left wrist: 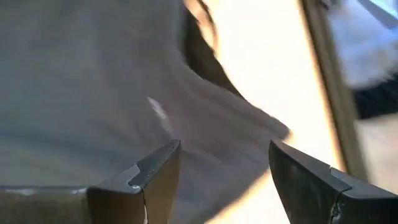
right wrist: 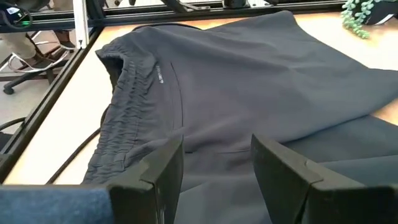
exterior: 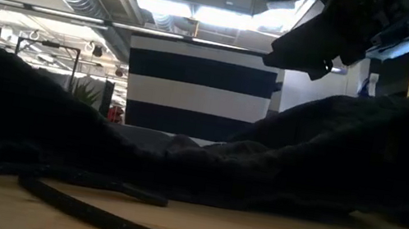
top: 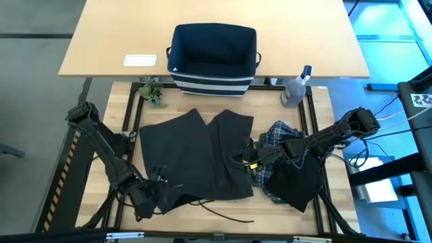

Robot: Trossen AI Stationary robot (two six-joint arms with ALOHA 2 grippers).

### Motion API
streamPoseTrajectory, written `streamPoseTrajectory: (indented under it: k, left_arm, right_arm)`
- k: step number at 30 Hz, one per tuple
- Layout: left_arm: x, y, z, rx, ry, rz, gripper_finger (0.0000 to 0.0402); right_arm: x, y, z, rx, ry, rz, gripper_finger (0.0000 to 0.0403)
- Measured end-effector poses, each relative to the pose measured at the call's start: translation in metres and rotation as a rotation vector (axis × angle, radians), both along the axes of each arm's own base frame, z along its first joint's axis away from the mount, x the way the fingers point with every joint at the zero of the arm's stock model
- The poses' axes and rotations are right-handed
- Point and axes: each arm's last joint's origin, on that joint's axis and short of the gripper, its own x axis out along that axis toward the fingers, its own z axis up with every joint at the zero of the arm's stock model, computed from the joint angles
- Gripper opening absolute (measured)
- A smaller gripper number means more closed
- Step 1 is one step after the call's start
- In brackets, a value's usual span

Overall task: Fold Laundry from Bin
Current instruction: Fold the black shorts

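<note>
Left gripper [top: 150, 187] is sitting at the lower left of the high view, over the near-left corner of the dark shorts [top: 196, 158]; in the left wrist view its fingers [left wrist: 149, 180] are standing wide apart with blurred cloth showing between them, nothing clamped. A dark drawstring cord [top: 226, 214] is trailing from the shorts across the tabletop [top: 128, 135] toward the lower centre, also lying across the foreground of the low view [exterior: 112, 220]. The shorts are lying spread flat in the centre of the high view, waistband toward the lower edge, legs pointing toward the bin [top: 213, 57]. The navy bin with white stripes is standing upright at upper centre, on the lighter table behind; in the low view it is showing in the middle behind the cloth [exterior: 200, 89]. A small green plant [top: 152, 91] is sitting just left of the bin's base, a white card [top: 140, 60] further left. Right gripper [top: 258, 158] is hovering at the right edge of the shorts, fingers [right wrist: 158, 171] partly apart, gripping nothing, cloth below them. A plaid shirt [top: 278, 132] and a black garment [top: 297, 182] are lying heaped at centre right under the right arm. A clear spray bottle [top: 297, 88] is standing at upper right.
</note>
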Motion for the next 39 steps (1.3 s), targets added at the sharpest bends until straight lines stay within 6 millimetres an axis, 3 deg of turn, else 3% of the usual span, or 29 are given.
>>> streamPoseTrajectory:
  k: [4, 7, 14, 19, 25, 33, 39]
  left_arm:
    - [0.001, 0.001, -0.002, 0.182, -0.233, 0.099, 0.0234]
    - [0.006, 0.009, -0.016, 0.232, -0.308, 0.164, 0.0234]
    - [0.022, 0.026, -0.074, 0.04, -0.389, 0.24, 0.0234]
    - [0.023, 0.027, -0.101, -0.027, -0.345, 0.234, 0.0234]
    - [0.018, 0.022, -0.115, -0.097, -0.175, 0.152, 0.0234]
    - [0.001, 0.03, -0.122, -0.054, 0.062, 0.187, 0.0234]
    - [0.001, 0.037, -0.111, 0.092, -0.066, 0.201, 0.0234]
  right_arm:
    - [0.0, 0.0, 0.001, -0.014, -0.013, -0.015, 0.0186]
    - [0.001, -0.001, 0.001, -0.029, -0.022, -0.051, 0.0186]
    - [0.003, -0.009, -0.01, -0.047, 0.037, -0.137, 0.0186]
    - [0.009, -0.034, -0.027, -0.05, 0.135, -0.242, 0.0186]
    - [0.007, -0.073, -0.04, -0.038, 0.265, -0.398, 0.0171]
    - [0.003, -0.108, -0.045, 0.023, 0.34, -0.454, 0.009]
    - [0.0, -0.117, -0.047, 0.006, 0.373, -0.459, 0.0036]
